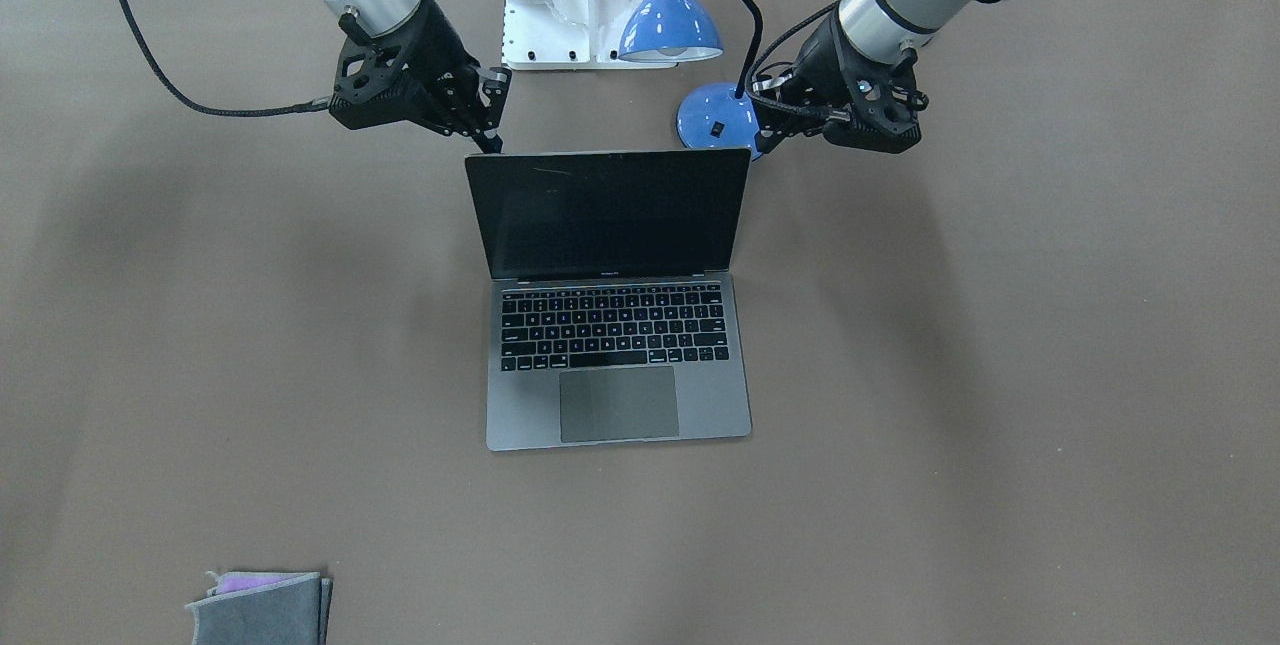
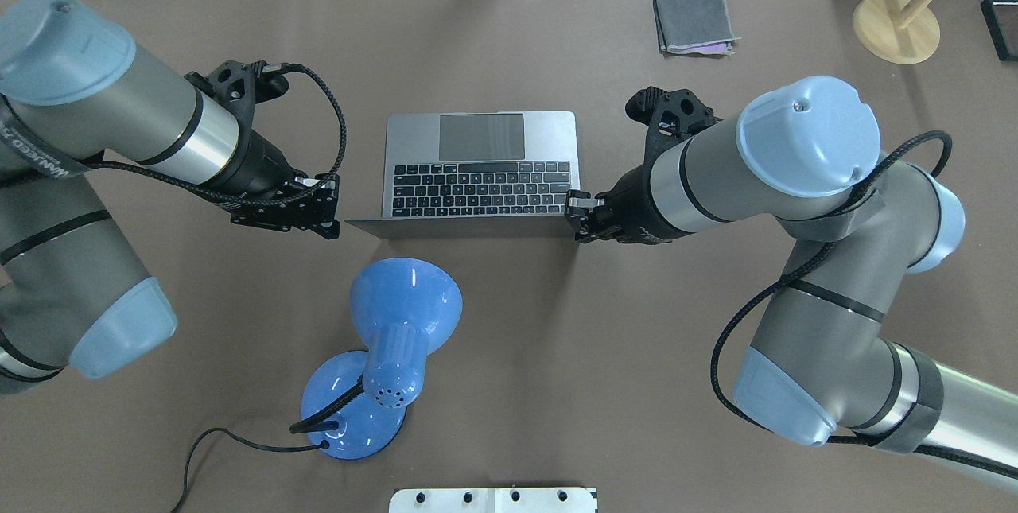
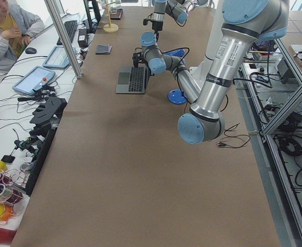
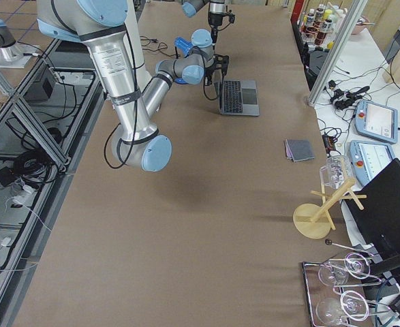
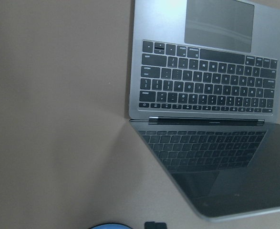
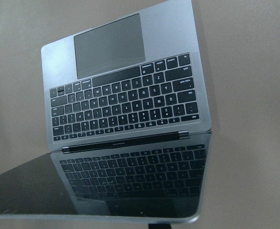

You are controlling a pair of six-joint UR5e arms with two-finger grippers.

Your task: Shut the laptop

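The laptop (image 1: 610, 300) sits open in the middle of the brown table (image 1: 1000, 375). Its base lies flat, with the trackpad edge pointing away from the robot and the hinge edge towards it. The lid stands up and leans back a little towards the robot. The keyboard and trackpad lie uncovered in front of the dark screen.

The right gripper (image 1: 492, 137) hangs at one top corner of the lid, its fingertips drawn together to a narrow point and holding nothing. Whether it touches the corner cannot be told. The left gripper (image 1: 768, 137) is just beside the other top corner, its fingertips likewise pinched together and holding nothing. Both arms slant down from behind the lid.

A blue desk lamp (image 1: 668, 10) stands behind the lid on the left gripper's side, its round base just beside that gripper and its shade raised over the table.

Wide stretches of table lie to each side of the laptop and beyond its front edge. A grey pouch (image 1: 262, 608) lies well apart near the far table edge on the right arm's side. A wooden stand (image 2: 895, 28) is further along that edge.
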